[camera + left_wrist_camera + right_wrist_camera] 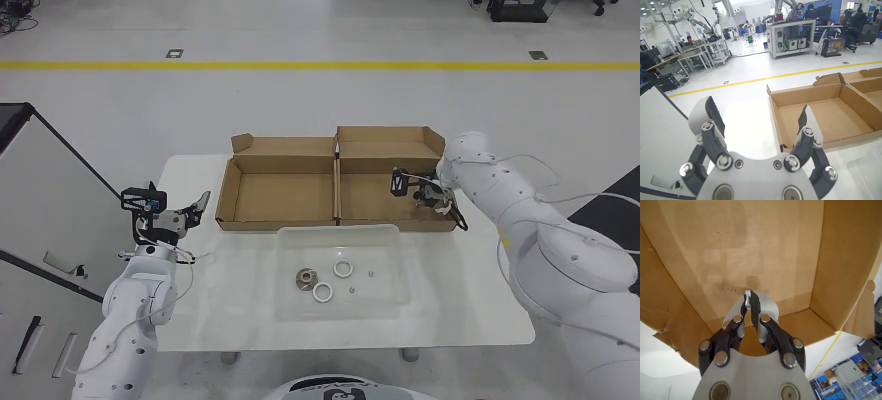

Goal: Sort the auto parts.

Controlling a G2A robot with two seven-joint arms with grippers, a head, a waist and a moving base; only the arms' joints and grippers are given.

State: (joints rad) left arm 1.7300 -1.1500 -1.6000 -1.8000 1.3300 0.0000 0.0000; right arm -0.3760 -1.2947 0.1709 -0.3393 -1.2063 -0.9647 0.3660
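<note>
**Bolt pinched over the right box, not yet let go**

My right jaws are pressed together on a small silver bolt (747, 299), gripping it by its threaded shank with the head pointing down. It hangs above the bare brown floor of the right cardboard box (753, 247), nearer that box's front wall than its middle. I cannot tell how high above the floor it is.

My left jaws are spread wide and hold nothing. They hover over the left end of the white counter (470, 300), just beside the left cardboard box (829, 117), which has nothing in it.

Seen from above, the two boxes sit side by side at the back of the counter. In front of them is a clear tray (385, 232) holding the parts not yet sorted: a grey metal hub (305, 279), two white rings (343, 268) and (324, 292), and a couple of tiny pieces (too small for me to name).

What could go wrong, as I judge it: the pads hold only a narrow, ridged thread, so the bolt may twist or slip before I mean to release it. If I open from too high, it could bounce or roll on the cardboard. It could also cling to a rubber pad for a moment and fall late, outside the box.
</note>
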